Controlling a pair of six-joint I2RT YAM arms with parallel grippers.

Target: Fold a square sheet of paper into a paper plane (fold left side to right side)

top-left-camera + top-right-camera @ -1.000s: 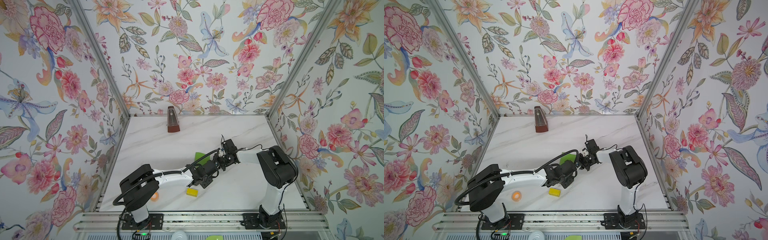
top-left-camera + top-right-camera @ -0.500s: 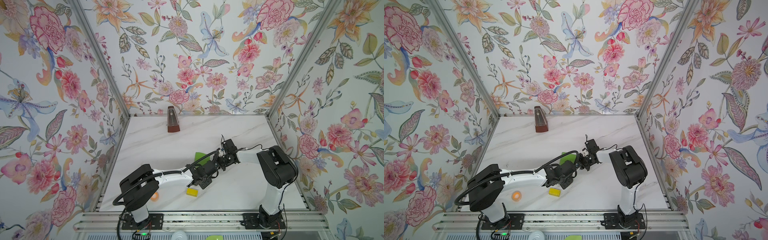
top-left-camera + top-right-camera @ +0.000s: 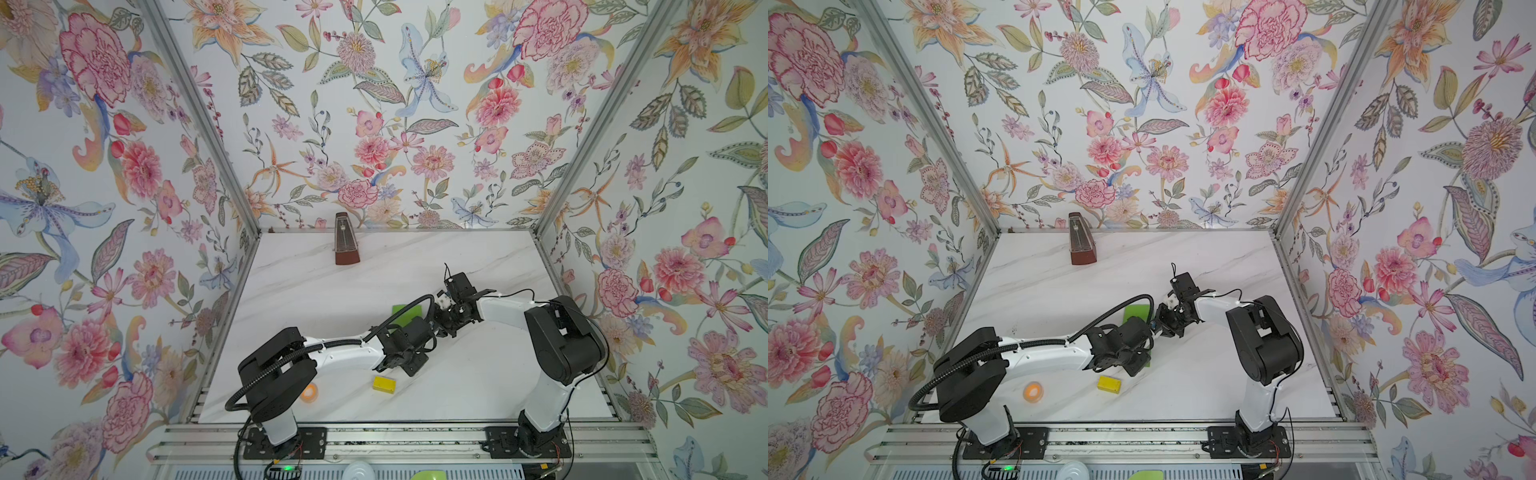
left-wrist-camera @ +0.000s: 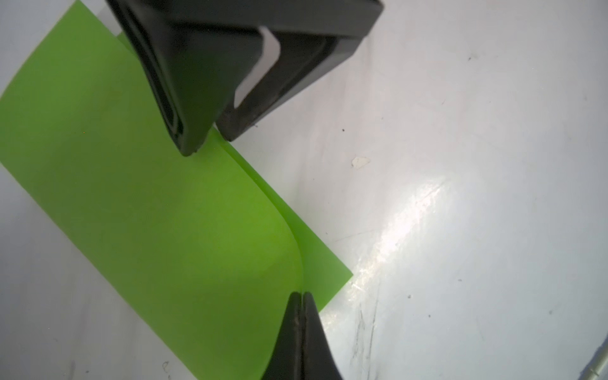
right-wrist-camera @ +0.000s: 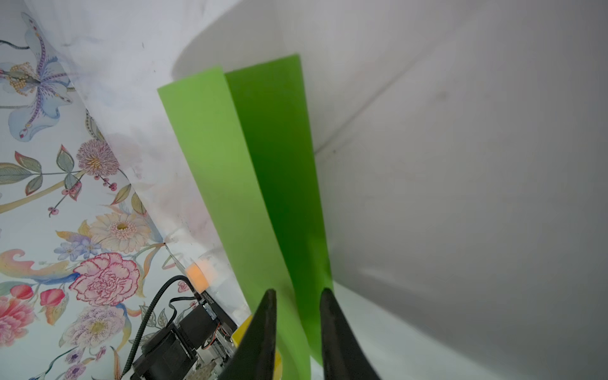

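The square sheet of paper (image 3: pixel 405 311) (image 3: pixel 1136 311), bright lime green, lies on the white table folded over on itself. Both top views show only a small part of it, behind the two wrists that meet at its right edge. In the left wrist view, the paper (image 4: pixel 148 197) has its top layer curling up into my left gripper (image 4: pixel 301 294), which is shut on that layer's edge. My right gripper (image 5: pixel 297 292) is open, its jaws standing apart with both layers of the paper (image 5: pixel 263 164) between them. Its fingers (image 4: pixel 187 125) show in the left wrist view, straddling the same edge.
A brown metronome (image 3: pixel 346 245) stands at the back of the table. A small yellow block (image 3: pixel 384 384) lies near the front, and an orange roll (image 3: pixel 1034 392) sits by the left arm's base. Floral walls close in the left, back and right sides.
My left gripper has closed on the paper's top layer. My right gripper, shut before, has opened its jaws. Both arms have stayed nearly where they were.
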